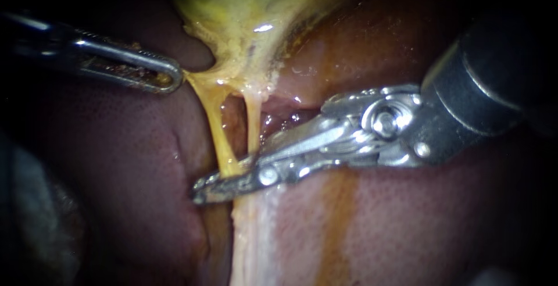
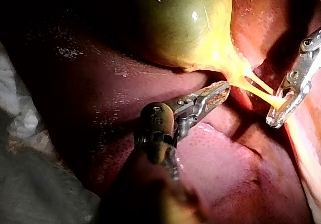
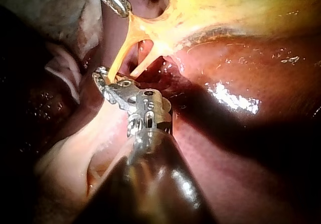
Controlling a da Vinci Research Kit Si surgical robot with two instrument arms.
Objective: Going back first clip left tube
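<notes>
The yellow-green gallbladder point(image 1: 244, 7) narrows into two thin yellow tubes over the red-brown liver point(image 1: 116, 146). My left instrument point(image 1: 171, 79) is shut on the yellow tissue at the gallbladder's neck and holds it stretched sideways. My right instrument point(image 1: 200, 192) reaches across the lower end of the left tube point(image 1: 218, 129), which runs between its narrow jaws; they look open around it. The right tube point(image 1: 253, 123) passes just behind the jaws' base. No clip shows on either tube. In the right wrist view the jaws point(image 3: 102, 78) meet the left tube point(image 3: 120, 58) at its lower end.
A pale band of tissue point(image 1: 250, 239) runs down from the tubes over the liver. Grey-white cloth point(image 2: 20, 118) lies beside the liver, behind my left instrument's shaft. The right instrument's dark shaft point(image 1: 494, 71) fills the space above the right liver lobe.
</notes>
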